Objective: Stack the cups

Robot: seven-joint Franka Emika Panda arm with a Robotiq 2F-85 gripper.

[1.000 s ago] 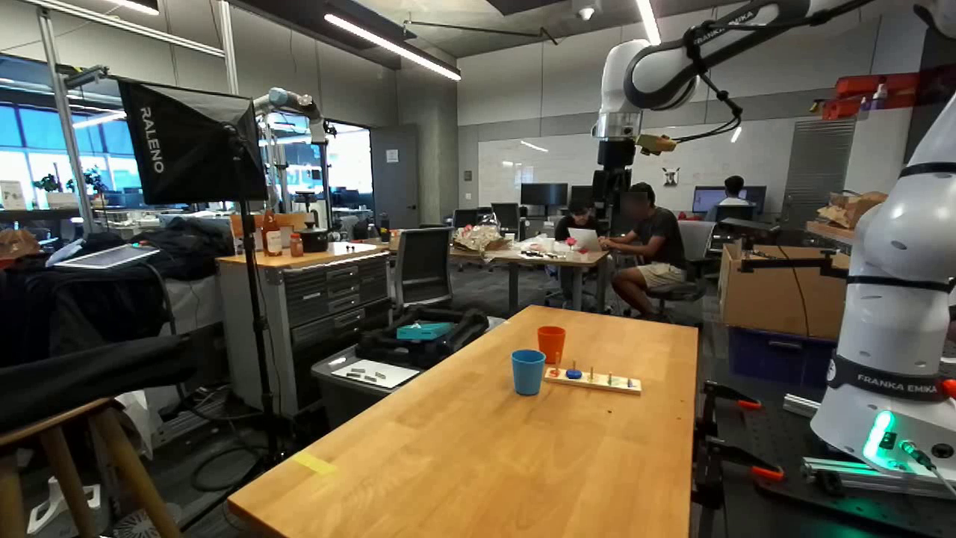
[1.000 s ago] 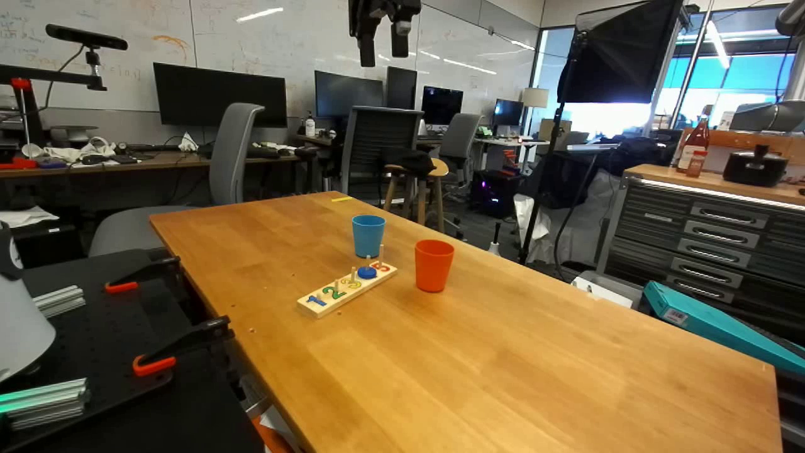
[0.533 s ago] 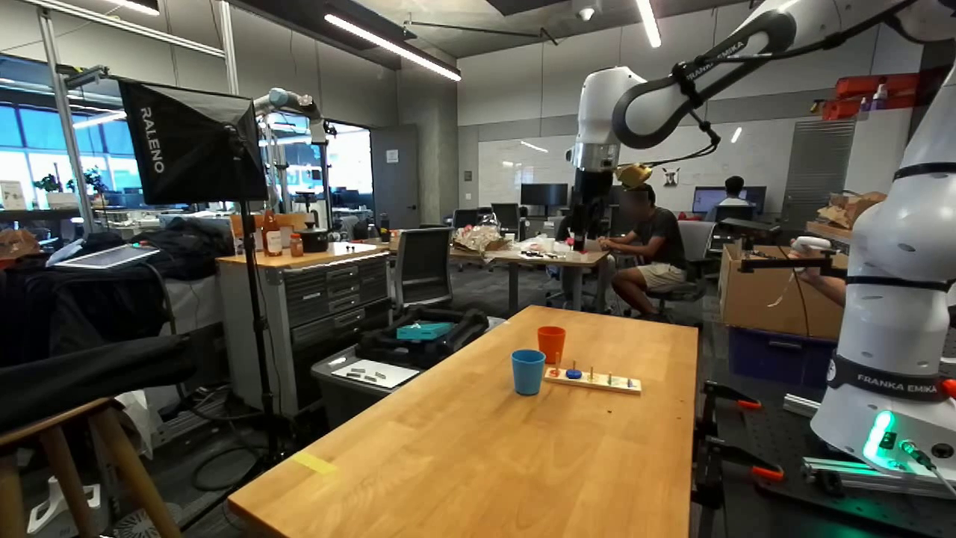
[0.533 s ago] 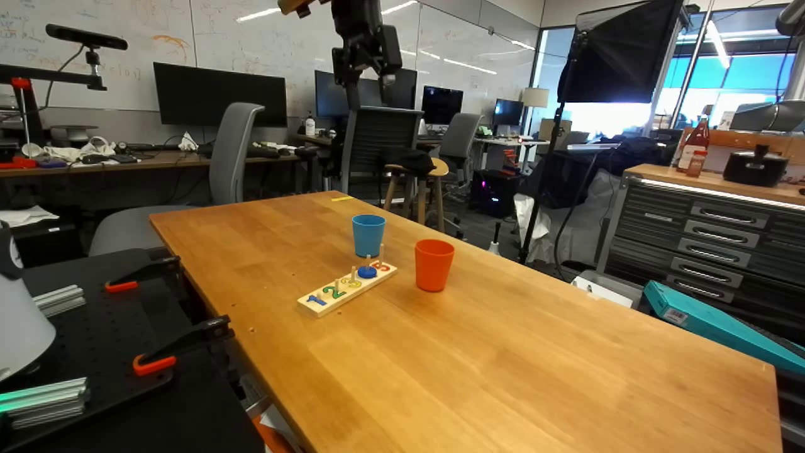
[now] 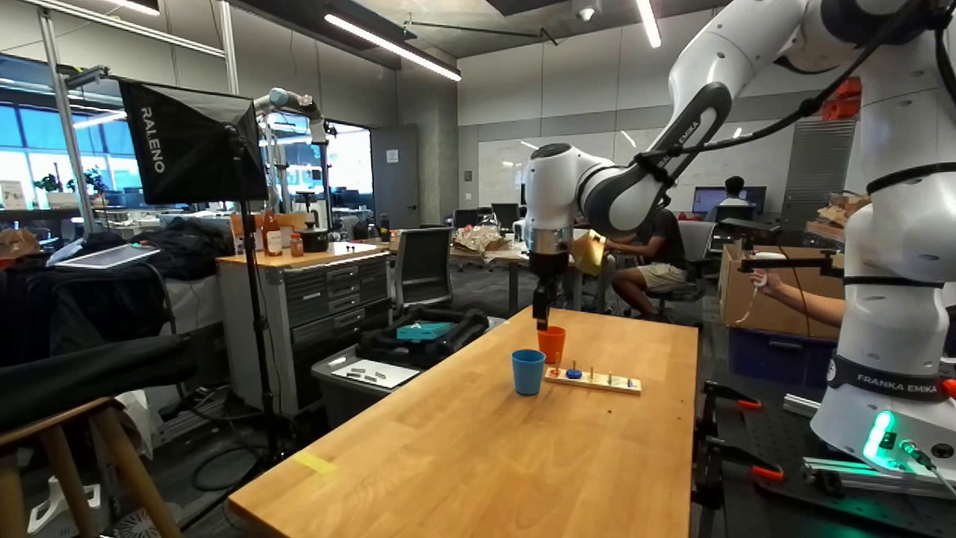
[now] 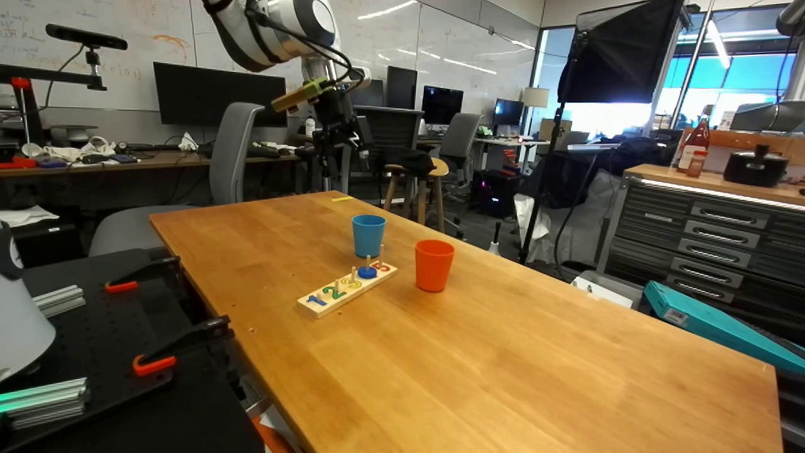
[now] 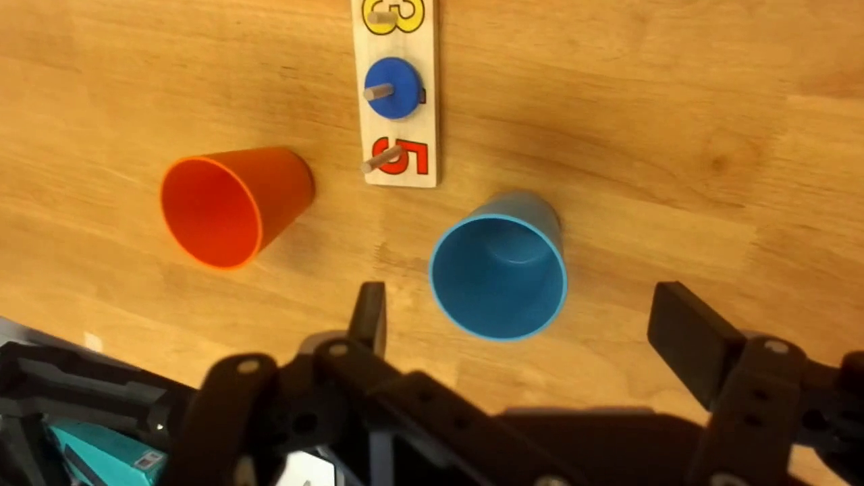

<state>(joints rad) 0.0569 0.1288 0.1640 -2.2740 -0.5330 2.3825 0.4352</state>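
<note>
The blue cup (image 7: 496, 283) stands upright on the table, its open mouth up. It shows in both exterior views (image 5: 528, 372) (image 6: 368, 236). The orange-red cup (image 7: 236, 206) stands upright apart from it, also in both exterior views (image 5: 553, 344) (image 6: 434, 265). My gripper (image 7: 523, 300) is open and empty, pointing down above the table. In the wrist view the blue cup lies below and between the two fingers, touching neither. The gripper is above the cups' rims in an exterior view (image 5: 542, 323) and well clear of them in an exterior view (image 6: 344, 165).
A wooden peg strip (image 7: 398, 128) with painted numbers and a blue disc on one peg lies beside both cups. The wooden table (image 6: 534, 352) has an edge near the orange-red cup. Black clamps (image 5: 739, 456) grip the black plate beside the robot's base. A person's hand (image 5: 773, 284) holds a controller.
My arm and gripper have come down a long way from high above and moved across toward the cups. The cups and peg strip have not moved. A hand with a controller has appeared.
</note>
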